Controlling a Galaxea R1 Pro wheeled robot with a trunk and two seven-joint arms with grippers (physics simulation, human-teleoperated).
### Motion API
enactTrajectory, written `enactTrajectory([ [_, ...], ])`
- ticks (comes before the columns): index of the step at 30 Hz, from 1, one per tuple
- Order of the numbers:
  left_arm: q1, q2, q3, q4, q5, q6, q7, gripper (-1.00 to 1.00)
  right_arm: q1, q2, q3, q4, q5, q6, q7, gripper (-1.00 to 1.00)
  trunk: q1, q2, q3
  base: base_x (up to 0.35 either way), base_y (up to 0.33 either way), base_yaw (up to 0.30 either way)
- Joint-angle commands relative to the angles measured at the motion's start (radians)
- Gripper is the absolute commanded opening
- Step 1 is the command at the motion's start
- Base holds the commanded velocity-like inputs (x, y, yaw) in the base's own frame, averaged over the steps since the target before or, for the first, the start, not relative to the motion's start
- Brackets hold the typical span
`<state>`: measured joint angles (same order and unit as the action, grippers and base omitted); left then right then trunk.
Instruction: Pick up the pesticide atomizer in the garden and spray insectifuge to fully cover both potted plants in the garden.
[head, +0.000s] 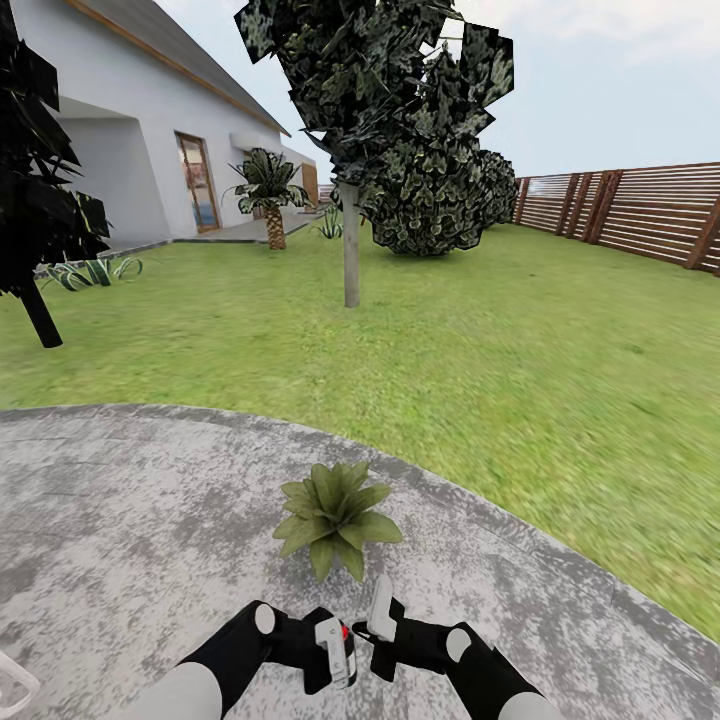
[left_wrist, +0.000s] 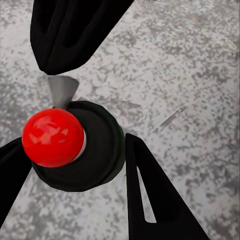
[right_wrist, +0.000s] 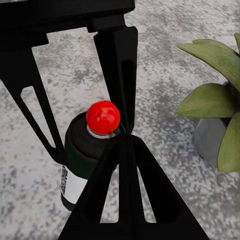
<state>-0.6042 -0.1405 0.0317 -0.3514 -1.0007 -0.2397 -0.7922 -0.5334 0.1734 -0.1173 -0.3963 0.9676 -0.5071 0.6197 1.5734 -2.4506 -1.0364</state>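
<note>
I see one potted plant (head: 335, 515), a low green rosette, on the round grey patio (head: 120, 520) just ahead of my arms. Its grey pot (right_wrist: 210, 140) shows in the right wrist view. The pesticide atomizer (head: 343, 645) is a dark bottle with a white label and a red ball top (left_wrist: 52, 137). My left gripper (head: 335, 655) is shut on its body, one finger on each side. My right gripper (head: 380, 608) is shut, and its tip (right_wrist: 125, 137) sits right beside the red top (right_wrist: 102, 117), near the plant.
Green lawn (head: 480, 340) surrounds the patio. Beyond stand a thin tree trunk (head: 350, 255), a dark bush (head: 430, 200), a palm (head: 272, 200) and a white house (head: 130, 140). A brown slat fence (head: 640, 210) runs along the right. A white object (head: 10, 690) pokes in at the lower left corner.
</note>
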Motion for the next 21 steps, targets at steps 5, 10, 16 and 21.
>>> enactTrajectory([
  [5, 0.0, -0.002, 0.004, -0.001, -0.007, -0.004, -0.002, -1.0, 0.0, 0.001, -0.009, -0.001, 0.007, -0.004, 0.006, -1.0, 0.0, 0.0, -0.001, 0.0, 0.0, 0.0],
  [10, 0.0, -0.002, 0.005, -0.001, -0.007, -0.004, -0.002, -1.0, 0.0, 0.001, -0.009, -0.001, 0.007, -0.004, 0.006, -1.0, 0.0, 0.0, -0.001, 0.0, 0.0, 0.0],
  [16, 0.0, -0.002, 0.005, -0.001, -0.007, -0.004, -0.002, -1.0, 0.0, 0.001, -0.009, -0.001, 0.007, -0.004, 0.006, -1.0, 0.0, 0.0, -0.001, 0.0, 0.0, 0.0],
  [21, 0.0, 0.013, 0.008, -0.001, -0.011, -0.003, -0.002, -1.0, 0.0, 0.001, -0.009, -0.001, 0.007, -0.004, 0.006, -1.0, 0.0, 0.0, -0.001, 0.0, 0.0, 0.0],
])
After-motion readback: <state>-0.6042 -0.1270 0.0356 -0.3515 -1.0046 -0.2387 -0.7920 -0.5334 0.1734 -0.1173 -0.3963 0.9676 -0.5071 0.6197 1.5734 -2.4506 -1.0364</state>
